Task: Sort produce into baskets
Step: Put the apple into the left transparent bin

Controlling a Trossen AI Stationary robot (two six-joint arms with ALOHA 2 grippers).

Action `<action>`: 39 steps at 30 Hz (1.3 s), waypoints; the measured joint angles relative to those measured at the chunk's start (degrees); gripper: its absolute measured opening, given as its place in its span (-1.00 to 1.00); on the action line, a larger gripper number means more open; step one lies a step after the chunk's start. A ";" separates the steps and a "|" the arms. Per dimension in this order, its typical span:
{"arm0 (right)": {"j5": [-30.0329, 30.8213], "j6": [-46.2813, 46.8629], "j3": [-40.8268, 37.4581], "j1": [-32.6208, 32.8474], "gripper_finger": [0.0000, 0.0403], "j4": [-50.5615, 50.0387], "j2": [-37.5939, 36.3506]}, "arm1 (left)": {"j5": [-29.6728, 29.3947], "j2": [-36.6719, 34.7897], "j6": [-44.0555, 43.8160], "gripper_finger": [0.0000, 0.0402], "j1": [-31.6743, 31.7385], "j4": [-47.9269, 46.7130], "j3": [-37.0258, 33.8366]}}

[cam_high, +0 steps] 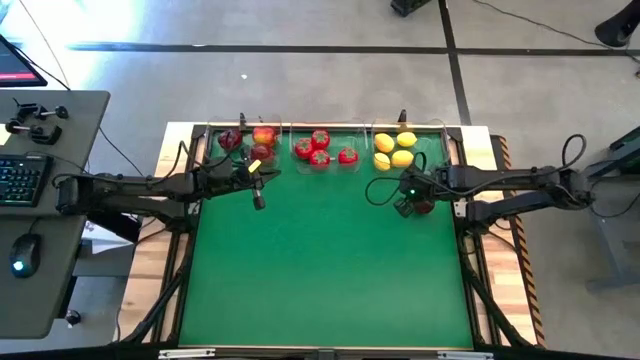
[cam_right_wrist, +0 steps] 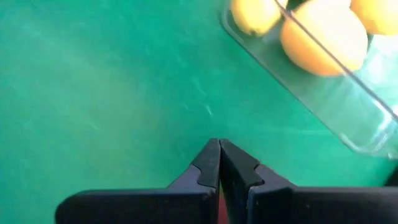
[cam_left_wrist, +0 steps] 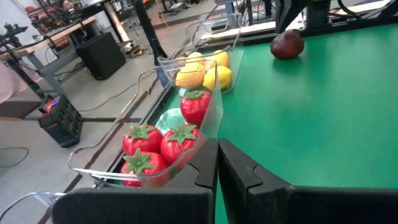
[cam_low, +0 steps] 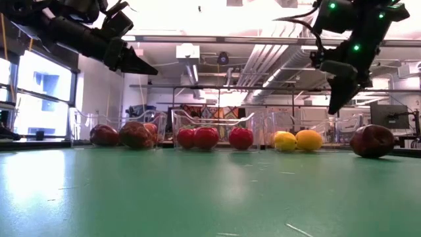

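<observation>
Three clear bins stand in a row along the far edge of the green mat [cam_high: 320,270]. The left bin [cam_high: 245,128] holds dark red and red-orange apples [cam_high: 263,137], the middle bin [cam_high: 322,126] holds bright red fruits with green tops [cam_high: 319,140], and the right bin [cam_high: 405,126] holds yellow lemons [cam_high: 384,143]. One dark red apple [cam_low: 372,140] lies loose on the mat, outside the bins, on the right side just in front of the lemon bin; in the high view it is mostly covered by the right arm, so only a sliver of red shows there. The left gripper [cam_high: 258,201] hangs above the mat just in front of the apple bin, its fingers [cam_left_wrist: 239,171] pressed together with nothing between them. Its wrist camera looks along the row of bins toward the loose apple at the far end. The right gripper [cam_low: 335,99] hangs above the mat close to the loose apple, pointing down, not touching it as far as the low view shows. Its fingers [cam_right_wrist: 241,167] are also closed on nothing, with the corner of the lemon bin near them.
</observation>
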 joint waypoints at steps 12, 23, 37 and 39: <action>-2.47 5.60 0.12 2.24 -0.85 -9.10 0.02 | 0.00 0.02 0.00 -1.00 0.00 -0.48 0.01; 0.21 23.34 -0.87 3.01 -0.80 -23.56 0.00 | 0.01 0.02 -0.36 -1.00 0.00 -0.44 -0.01; 6.47 28.99 -1.91 10.02 -1.00 -19.46 0.00 | 0.00 0.02 -0.11 -1.00 0.00 -0.45 0.01; 6.43 29.48 -2.45 11.07 -1.00 -18.44 0.01 | 0.00 0.02 -0.11 -1.00 0.00 -0.45 0.01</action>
